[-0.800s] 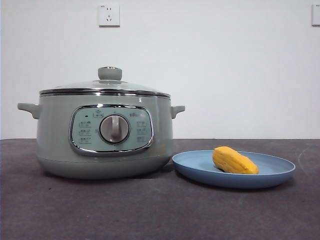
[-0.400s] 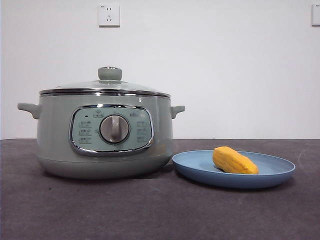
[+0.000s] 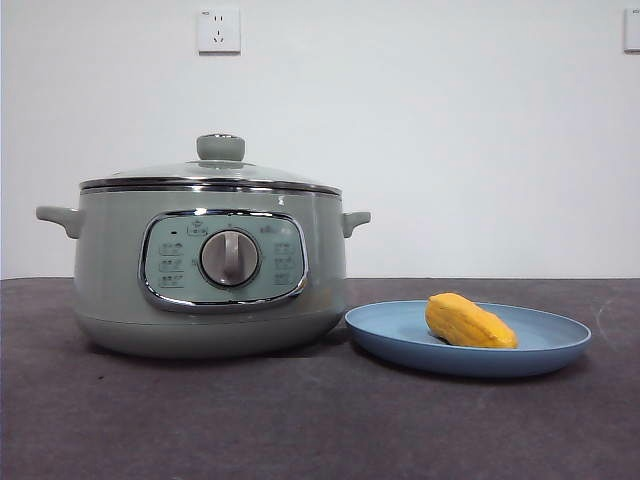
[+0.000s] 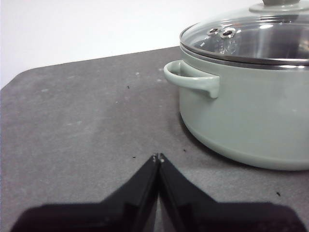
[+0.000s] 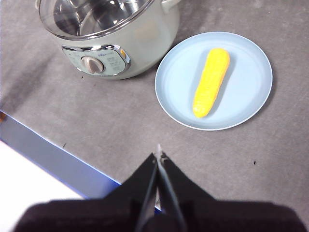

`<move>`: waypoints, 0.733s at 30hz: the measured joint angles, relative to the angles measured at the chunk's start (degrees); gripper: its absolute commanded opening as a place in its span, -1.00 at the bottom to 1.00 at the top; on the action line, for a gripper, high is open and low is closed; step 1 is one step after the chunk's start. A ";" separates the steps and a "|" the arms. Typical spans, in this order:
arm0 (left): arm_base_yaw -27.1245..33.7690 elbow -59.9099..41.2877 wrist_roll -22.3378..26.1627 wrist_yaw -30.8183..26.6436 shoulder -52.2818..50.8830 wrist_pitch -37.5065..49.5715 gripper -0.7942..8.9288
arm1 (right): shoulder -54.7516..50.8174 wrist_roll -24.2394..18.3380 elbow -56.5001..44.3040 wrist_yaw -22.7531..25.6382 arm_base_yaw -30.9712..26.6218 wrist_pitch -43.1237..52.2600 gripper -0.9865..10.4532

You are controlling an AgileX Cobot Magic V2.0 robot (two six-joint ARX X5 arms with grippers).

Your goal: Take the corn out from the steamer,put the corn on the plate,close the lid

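The sage-green steamer (image 3: 210, 270) stands on the dark table with its glass lid (image 3: 210, 172) seated on the rim. To its right the yellow corn (image 3: 468, 321) lies on the light-blue plate (image 3: 560, 340). In the left wrist view my left gripper (image 4: 158, 158) is shut and empty, low over the table beside the steamer's (image 4: 246, 111) side handle, and the lid (image 4: 251, 41) is in place. High in the right wrist view, my right gripper (image 5: 158, 155) is shut and empty, above the table's front edge, looking down on the plate (image 5: 241, 104), corn (image 5: 211, 81) and steamer (image 5: 116, 43).
A wall socket (image 3: 218, 30) sits on the white wall behind the steamer. The table's front edge, with a blue strip (image 5: 53, 159), shows in the right wrist view. Bare table lies in front of the pot and plate.
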 measured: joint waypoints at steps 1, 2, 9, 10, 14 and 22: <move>0.00 0.00 -0.44 0.00 0.00 0.00 -0.84 | 0.00 0.00 0.00 0.00 0.00 0.00 -0.83; 0.00 0.00 -0.83 0.00 0.00 0.00 -0.84 | 0.00 0.00 0.00 0.00 0.00 0.00 -0.83; 0.00 0.00 -1.81 0.00 0.00 0.04 -0.84 | 0.00 0.00 0.00 0.00 0.00 0.00 -0.83; 0.00 0.00 -1.81 0.00 0.00 0.04 -0.84 | 0.00 0.00 0.00 0.00 0.00 0.00 -0.83; 0.00 0.00 -1.84 0.00 0.00 0.02 -0.84 | 0.00 0.00 0.00 0.00 0.00 0.00 -0.83; 0.00 0.00 -1.84 0.00 0.00 0.04 -0.84 | 0.00 0.00 0.00 0.00 0.00 0.00 -0.83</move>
